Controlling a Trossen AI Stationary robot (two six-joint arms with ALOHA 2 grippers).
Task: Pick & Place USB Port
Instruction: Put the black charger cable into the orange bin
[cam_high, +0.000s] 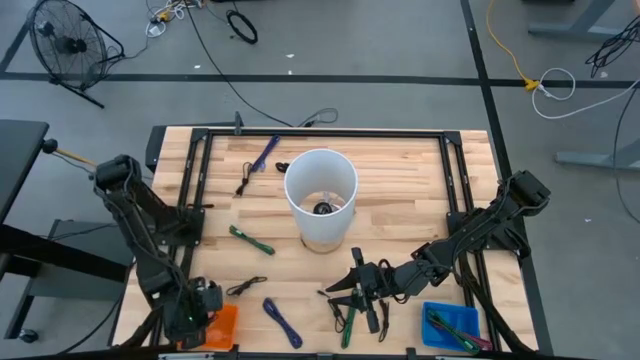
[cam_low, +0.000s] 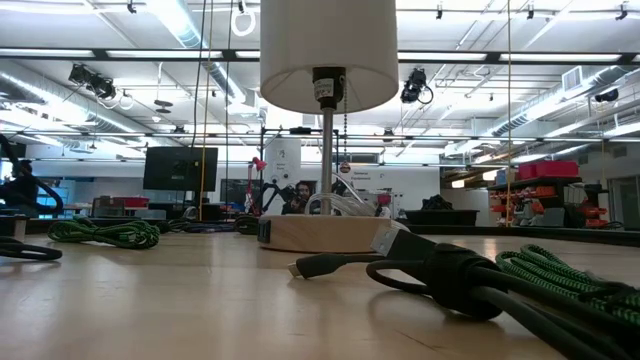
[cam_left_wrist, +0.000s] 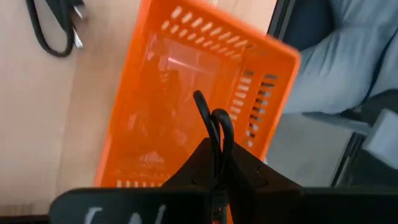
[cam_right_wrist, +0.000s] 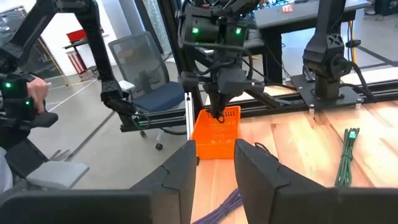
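Observation:
My left gripper (cam_high: 203, 305) hangs over the orange bin (cam_high: 224, 324) at the table's near left corner, shut on a thin black cable (cam_left_wrist: 212, 119). My right gripper (cam_high: 352, 283) is open, high over the near middle of the table. Under it lie a green cable (cam_high: 348, 322) and black cables, and it touches none of them. Its wrist view looks past the open fingers (cam_right_wrist: 214, 158) toward the orange bin (cam_right_wrist: 216, 134). A purple cable (cam_high: 282, 322), a black cable (cam_high: 240, 288) and a green cable (cam_high: 250, 240) lie loose on the wood. My left gripper pinches the black cable between its two shut fingers, coming from above and pointing down. A narrow loop of the cable (cam_left_wrist: 208, 109) sticks out past the fingertips over the inside of the orange bin (cam_left_wrist: 186, 74). The rest of the cable is hidden by the gripper.
A white-shaded lamp (cam_high: 320, 195) on a wooden base stands mid-table. A blue bin (cam_high: 450, 326) with cables sits at the near right corner. More cables (cam_high: 262, 155) lie at the far left of the lamp. In the low view a black USB cable (cam_low: 330, 265) lies close by.

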